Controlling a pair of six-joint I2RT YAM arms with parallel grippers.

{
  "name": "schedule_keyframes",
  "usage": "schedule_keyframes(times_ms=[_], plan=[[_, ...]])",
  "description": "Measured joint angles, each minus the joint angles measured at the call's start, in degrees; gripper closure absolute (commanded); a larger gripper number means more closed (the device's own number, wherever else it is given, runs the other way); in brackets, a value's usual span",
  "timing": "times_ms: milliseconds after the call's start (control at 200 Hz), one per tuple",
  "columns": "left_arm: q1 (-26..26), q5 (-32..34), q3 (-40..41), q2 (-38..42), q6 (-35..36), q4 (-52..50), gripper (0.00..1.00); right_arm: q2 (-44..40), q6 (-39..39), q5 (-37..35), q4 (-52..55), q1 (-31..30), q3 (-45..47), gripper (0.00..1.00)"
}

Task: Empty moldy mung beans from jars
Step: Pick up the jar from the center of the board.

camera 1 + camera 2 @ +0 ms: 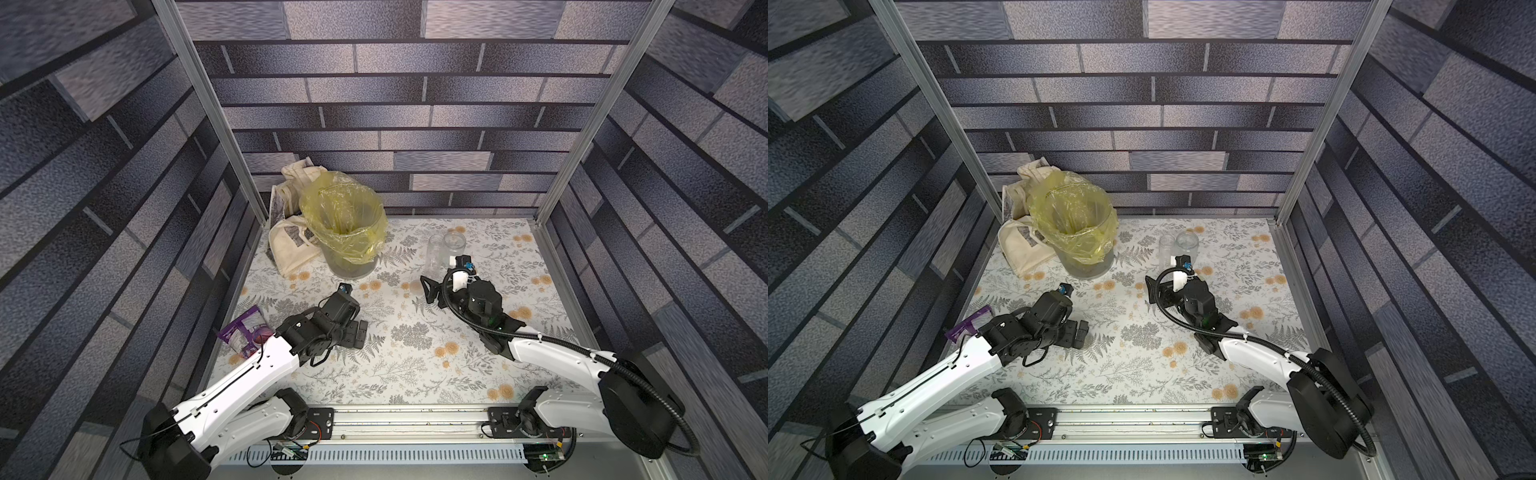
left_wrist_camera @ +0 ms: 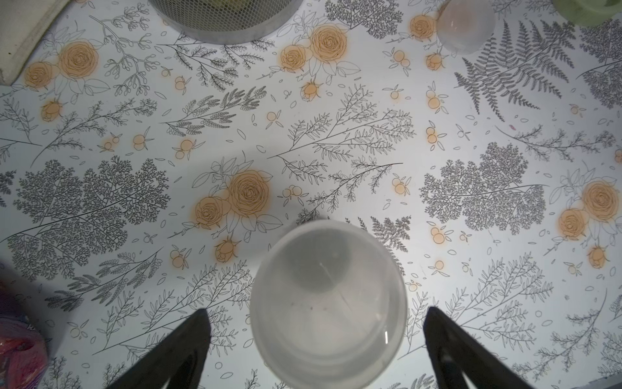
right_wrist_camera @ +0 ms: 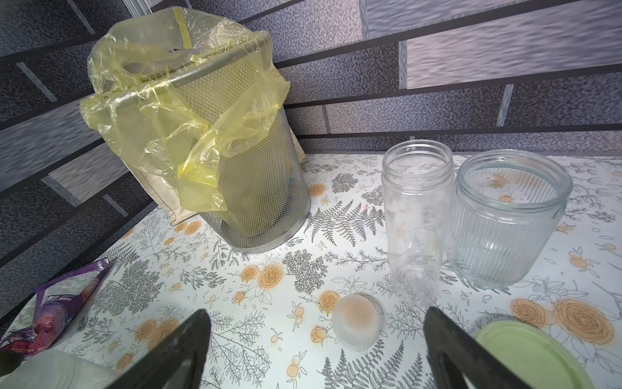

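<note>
– Jars? Where?
– Tall jar and wide jar side by side on the worktop, lids off, no mung beans to see inside. Short jar right between the fingers of the left end effector, spread wide, not touching it.
– And the right end effector?
– Spread wide too, holding nothing.
– How to grab?
– Looks like glass: hard, smooth, slippery, easy to break. Likely light when bare. Squeeze the round sides, low down, gently. Full or bare, hard to tell for the short one.
</note>
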State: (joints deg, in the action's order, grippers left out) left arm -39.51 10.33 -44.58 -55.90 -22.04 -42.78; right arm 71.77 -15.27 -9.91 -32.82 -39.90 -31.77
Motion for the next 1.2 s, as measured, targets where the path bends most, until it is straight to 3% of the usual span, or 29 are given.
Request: schedule_keyframes(times_ms=[165, 351, 741, 962, 1087, 1202], plan=[[0.24, -0.81, 0.0, -3.15, 1.18, 0.46, 0.14, 0.0, 0.0, 0.61, 0.0, 0.0, 0.0, 0.04], [0.42, -0.98, 0.0, -4.52, 2.01, 2.14, 0.23, -0.02, 0.04, 1.49, -0.02, 0.0, 0.24, 0.06], [2.23, -2.54, 0.0, -4.83, 2.36, 3.58, 0.27, -1.2, 0.76, 1.51, 0.04, 0.0, 0.94, 0.1], [2.23, -3.58, -0.02, -6.36, 2.38, 3.58, 0.24, -1.29, 1.14, 1.84, 0.04, 0.0, 1.01, 0.1], [2.23, -3.91, -0.17, -7.19, 2.64, 3.39, 0.43, -1.29, 1.16, 2.14, -0.02, 0.0, 1.33, 0.11], [2.29, -3.89, -0.59, -7.1, 3.63, 2.86, 0.48, -1.29, 1.36, 2.75, 0.0, 0.0, 1.99, 0.11]])
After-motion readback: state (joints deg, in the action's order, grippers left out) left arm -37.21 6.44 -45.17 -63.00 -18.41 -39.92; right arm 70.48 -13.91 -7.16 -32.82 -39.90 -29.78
